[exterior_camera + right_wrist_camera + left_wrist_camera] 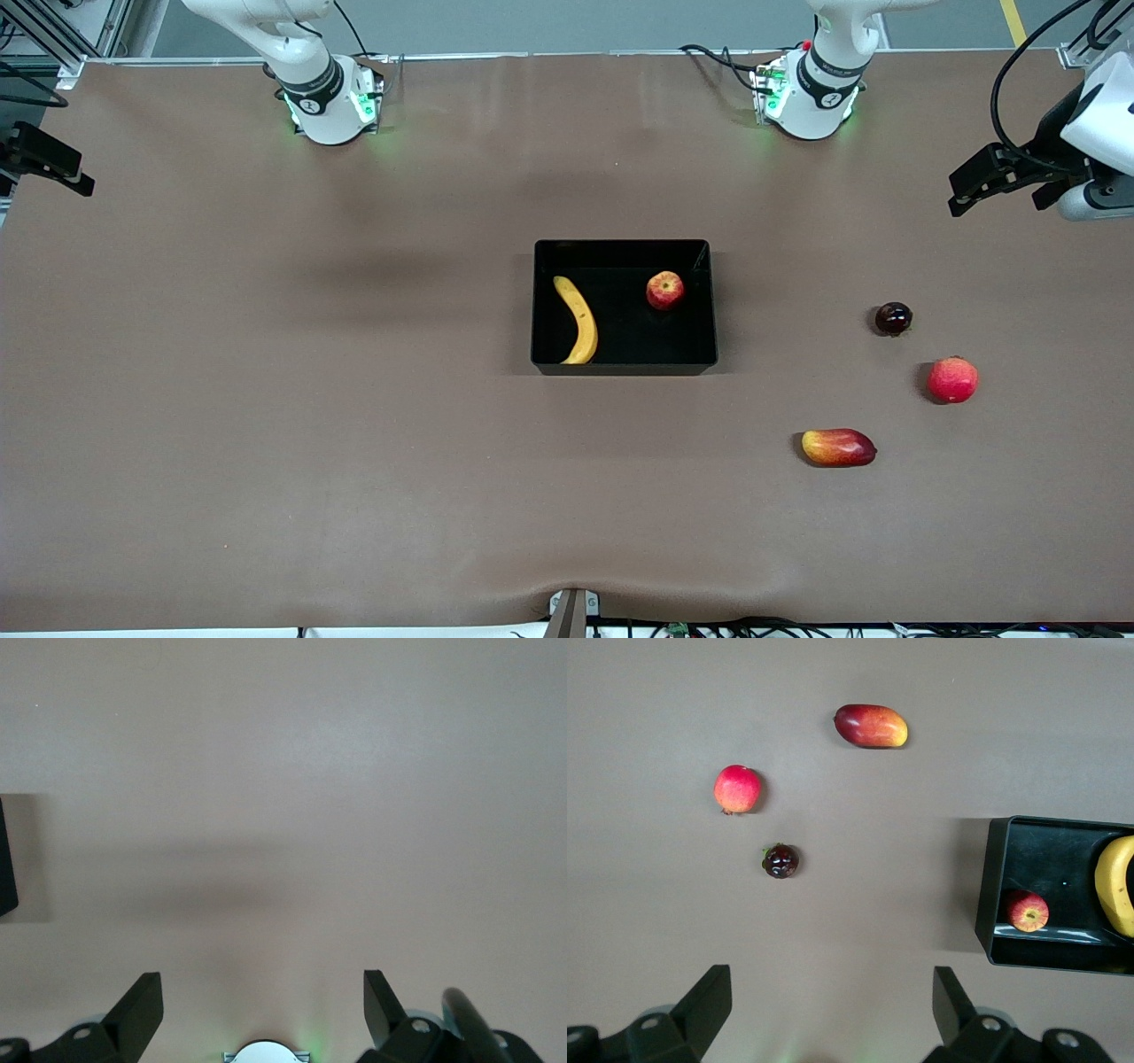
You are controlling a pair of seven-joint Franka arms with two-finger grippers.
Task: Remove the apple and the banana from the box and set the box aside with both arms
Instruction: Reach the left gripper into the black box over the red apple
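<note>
- I see the box (623,306) sitting in the middle of the table (266,399), open-topped, with the banana (578,320) lying along the wall toward the right arm's end and the apple (664,290) on the floor toward the left arm's end. Both fruits are apart from each other, which I judge gives each arm its own clean pick.
- My left gripper (979,184) hangs high over the table edge at the left arm's end, fingers spread wide and holding nothing; my right gripper (49,162) does the same over the opposite edge, also spread and empty. Both arms wait well clear, so nothing of the task is started yet.
- Three spare fruits lie outside the box toward the left arm's end: a dark round fruit (893,318), a pinkish-red fruit (952,380) and a mango-like fruit (838,447). I judge they matter when the box gets pushed aside.
- The left wrist view shows one end of the box (990,895) with the apple (1028,911) close to its wall, plus the spare fruits, none of which the right wrist view catches.
- The right wrist view gives me only bare table and a sliver of the box (5,870).
</note>
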